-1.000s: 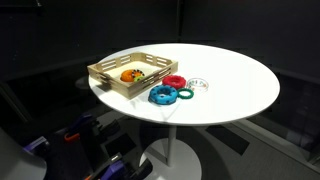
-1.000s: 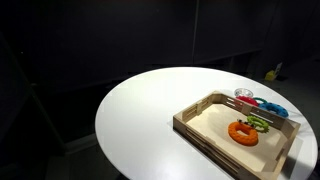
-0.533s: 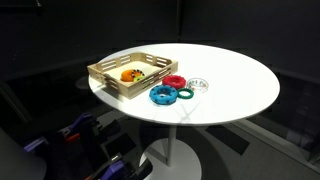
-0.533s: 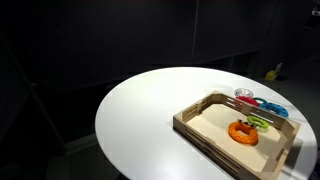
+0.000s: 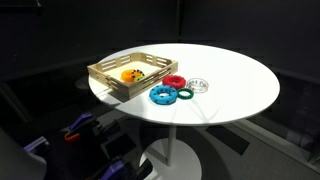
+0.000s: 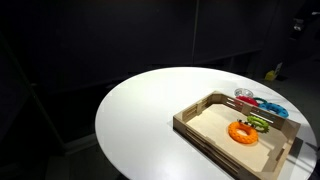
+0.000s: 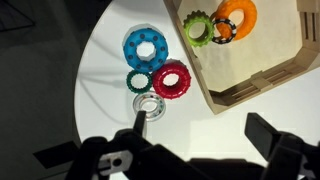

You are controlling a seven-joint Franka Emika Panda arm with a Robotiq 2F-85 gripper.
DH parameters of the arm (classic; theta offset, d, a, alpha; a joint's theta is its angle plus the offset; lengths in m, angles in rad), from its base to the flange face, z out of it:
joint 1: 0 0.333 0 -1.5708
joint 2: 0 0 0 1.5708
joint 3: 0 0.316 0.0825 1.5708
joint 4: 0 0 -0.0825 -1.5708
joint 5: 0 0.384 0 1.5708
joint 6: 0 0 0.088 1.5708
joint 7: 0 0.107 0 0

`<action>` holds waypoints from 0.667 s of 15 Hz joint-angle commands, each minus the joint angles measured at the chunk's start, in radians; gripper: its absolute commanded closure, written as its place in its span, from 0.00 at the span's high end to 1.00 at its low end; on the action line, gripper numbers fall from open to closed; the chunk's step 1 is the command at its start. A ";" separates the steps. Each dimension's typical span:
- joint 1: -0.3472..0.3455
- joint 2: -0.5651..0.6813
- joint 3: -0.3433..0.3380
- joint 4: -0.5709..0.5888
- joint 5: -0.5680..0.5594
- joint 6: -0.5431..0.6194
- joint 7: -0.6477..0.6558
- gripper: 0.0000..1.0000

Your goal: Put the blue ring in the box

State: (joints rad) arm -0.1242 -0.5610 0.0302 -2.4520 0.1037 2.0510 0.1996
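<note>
Robotiq gripper hangs above the table edge with its jaws spread wide and nothing between them; in the wrist view its dark fingers come in from the bottom of the picture, the left one's tip just overlapping the clear ring.

The blue ring lies flat on the white round table, outside the box and just beside its near long wall. Being round, it has no long axis to speak of; its hole faces straight up. It is a bright blue, thick doughnut with a bumpy, knobbed surface around the top. In both exterior views it sits at the table's edge side of the little cluster.

Touching or nearly touching it is the red ring, about the same size, lying flat between the blue one and the box wall. A smaller dark green ring lies just beside both, on the side away from the box. A pale, clear-looking ring lies next in line, nearest the gripper.

The box is a shallow light-wood tray with low slatted sides, far bigger than any ring. Inside it, toward one corner, lie an orange ring, a lighter green toothed ring and a thin black ring, crowded together and touching. In an exterior view the orange one shows plainly on the tray floor.
</note>
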 commanded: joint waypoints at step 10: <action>-0.033 0.120 -0.063 -0.008 -0.065 0.045 0.020 1.00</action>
State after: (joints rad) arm -0.1695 -0.4409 -0.0214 -2.4620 0.0447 2.0981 0.2155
